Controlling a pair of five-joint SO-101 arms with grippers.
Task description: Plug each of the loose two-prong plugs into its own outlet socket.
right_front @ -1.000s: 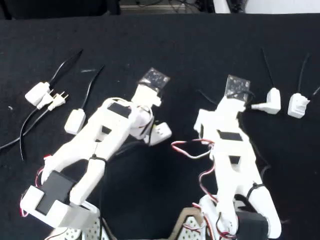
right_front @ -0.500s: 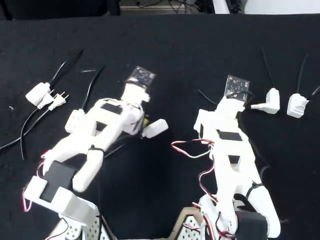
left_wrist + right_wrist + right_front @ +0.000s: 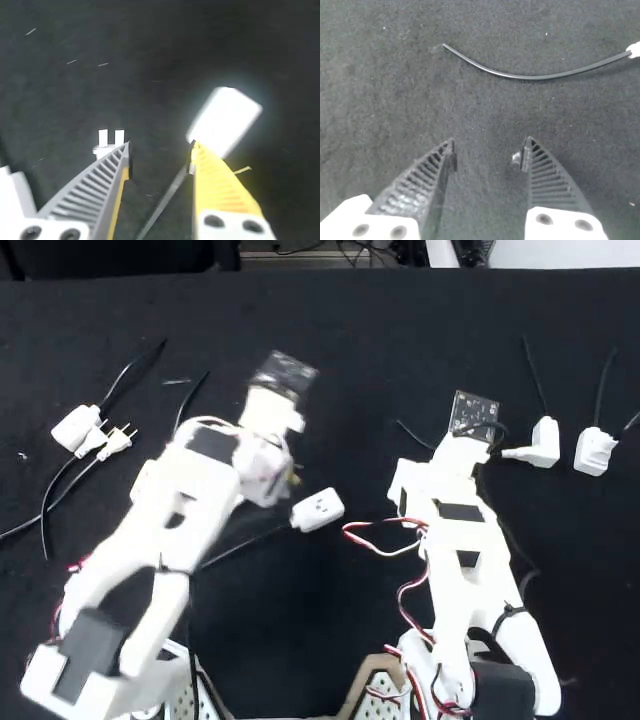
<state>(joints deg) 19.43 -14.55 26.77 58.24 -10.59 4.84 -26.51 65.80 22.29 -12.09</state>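
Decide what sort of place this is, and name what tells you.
Probably a robotics lab bench: two white robot arms side by side, a black-covered table, and loose plugs and outlet sockets laid out on it.

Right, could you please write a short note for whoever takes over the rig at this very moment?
Left gripper: open, holding nothing; a two-prong plug and a white socket lie just ahead of it.
Right gripper: open above the black cloth.
Done: nothing I can confirm.
Left to do: mate that pair, then the two loose plugs out on the left arm's side.
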